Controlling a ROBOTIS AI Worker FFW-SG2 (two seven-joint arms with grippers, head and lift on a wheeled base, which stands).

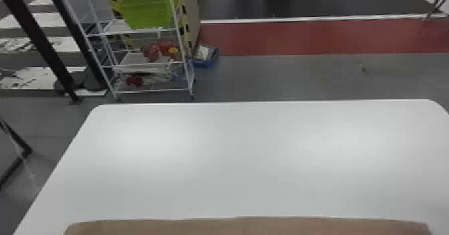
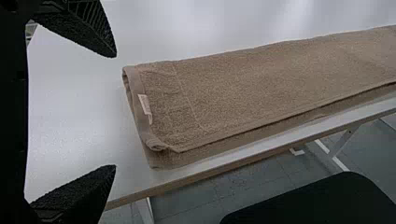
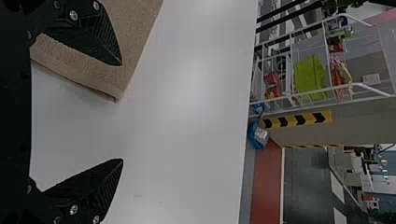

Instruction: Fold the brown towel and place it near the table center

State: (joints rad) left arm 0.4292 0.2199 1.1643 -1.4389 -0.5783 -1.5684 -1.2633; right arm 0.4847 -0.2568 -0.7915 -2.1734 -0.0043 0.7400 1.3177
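Brown, long terry-cloth towel (image 1: 247, 228) lies in flat, folded layers at 6 o'clock on the smooth white table (image 1: 234, 157), stretching from about 7 round to 5 o'clock. In the left wrist view I see its layered long side running along the table's near edge, and a small pale label (image 2: 145, 105) on the hem at its end. My black two-fingered left hand (image 2: 115, 111) is open and empty, its fingertips apart from that end. My matching right hand (image 3: 122, 112) is open too, with nothing between its fingers; one finger overlaps the towel in my right wrist view, though I cannot tell whether they touch. Beyond the table, towards 11 o'clock, stands a white metal rack (image 1: 143, 32) holding a bright green plastic bin (image 1: 145, 10).
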